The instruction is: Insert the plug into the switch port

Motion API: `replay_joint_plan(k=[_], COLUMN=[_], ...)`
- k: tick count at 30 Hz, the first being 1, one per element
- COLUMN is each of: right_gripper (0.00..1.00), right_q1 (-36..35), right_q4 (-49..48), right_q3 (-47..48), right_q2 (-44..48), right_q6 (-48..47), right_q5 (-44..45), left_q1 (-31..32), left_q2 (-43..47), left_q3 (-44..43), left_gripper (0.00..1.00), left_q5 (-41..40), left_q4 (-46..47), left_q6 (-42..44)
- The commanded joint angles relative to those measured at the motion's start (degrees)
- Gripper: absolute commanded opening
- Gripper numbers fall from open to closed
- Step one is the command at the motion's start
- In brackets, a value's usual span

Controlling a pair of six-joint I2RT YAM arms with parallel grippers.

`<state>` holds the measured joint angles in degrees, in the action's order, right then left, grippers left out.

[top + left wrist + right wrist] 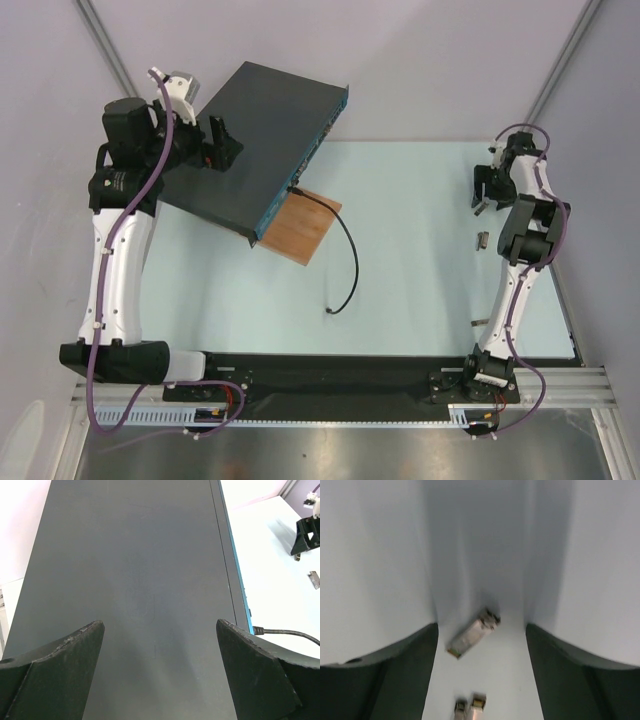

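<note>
The switch (262, 135), a flat dark grey box with a teal front face (300, 170), sits tilted at the back left. Its grey top (135, 570) fills the left wrist view. My left gripper (225, 145) hovers over that top, open and empty (160, 622). At the far right my right gripper (483, 190) stands open (481, 626) over the table. A small silver plug (472, 632) lies loose between its fingers, touching neither. A second silver plug (470, 707) shows at the bottom edge of the right wrist view. Several of them are visible on the table (481, 240).
A black cable (350, 255) has one end seated in the switch's front (257, 629) and its free end on the table (332, 310). A brown wooden board (303, 228) lies under the switch's front corner.
</note>
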<state>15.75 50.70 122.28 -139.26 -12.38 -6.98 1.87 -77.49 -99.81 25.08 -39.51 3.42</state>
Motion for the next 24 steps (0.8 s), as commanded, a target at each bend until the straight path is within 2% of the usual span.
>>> replay_joint_plan(k=[1,4,7,8,10,11,13,14,17,20,22,23,24], right_gripper=[0.76,0.72,0.59,0.5,0.4,0.3,0.16,0.0,0.0,0.0,0.0,0.0,0.0], right_q1=[-0.98,-1.51,-1.6,-1.77,-1.95,-1.95,-1.86,-1.6,-0.29,-0.19,-0.8,-1.24,-2.46], right_q4=[-2.36,-2.8,-2.8,-2.36,-1.57,-0.61,0.71,2.02,-0.66,-6.73,-11.47,-17.59,-20.7], right_q3=[1.47,1.47,1.21,1.29,1.3,1.12,1.12,1.21,0.68,0.68,-1.07,-2.38,-3.87], right_q2=[-1.71,-2.33,-3.03,-3.21,-3.12,-3.03,-2.25,-1.63,3.19,9.26,14.26,16.28,17.96], right_q6=[1.75,2.01,2.45,2.8,3.06,3.5,3.33,3.68,6.82,12.97,23.77,27.2,35.15], right_q5=[2.5,3.2,2.41,1.98,-0.39,-1.44,-8.11,-10.13,-25.65,-33.16,-38.61,-39.94,-40.73], left_q1=[0.24,0.24,0.24,0.24,0.24,0.24,0.24,0.33,1.12,3.13,4.71,6.64,7.7], left_q2=[1.03,1.12,1.03,0.94,0.85,0.77,0.94,1.29,2.34,3.22,3.75,3.84,3.84], left_q3=[0.05,0.32,0.49,0.58,0.58,0.58,0.84,1.19,2.69,3.39,3.39,3.39,3.48], left_gripper=[1.0,1.0,1.0,1.0,1.0,1.0,1.0,1.0,1.0,1.0,1.0,1.0,1.0], left_q5=[-0.56,-0.82,-0.82,-0.82,-0.74,-0.56,0.05,0.66,1.63,2.34,2.6,2.69,2.69], left_q4=[2.24,2.33,2.5,2.5,2.59,2.68,2.94,3.81,6.18,7.77,8.65,9.0,9.79], left_q6=[-0.34,-0.52,-0.43,-0.43,-0.26,-0.17,0.36,0.45,1.67,4.3,6.06,7.64,8.52])
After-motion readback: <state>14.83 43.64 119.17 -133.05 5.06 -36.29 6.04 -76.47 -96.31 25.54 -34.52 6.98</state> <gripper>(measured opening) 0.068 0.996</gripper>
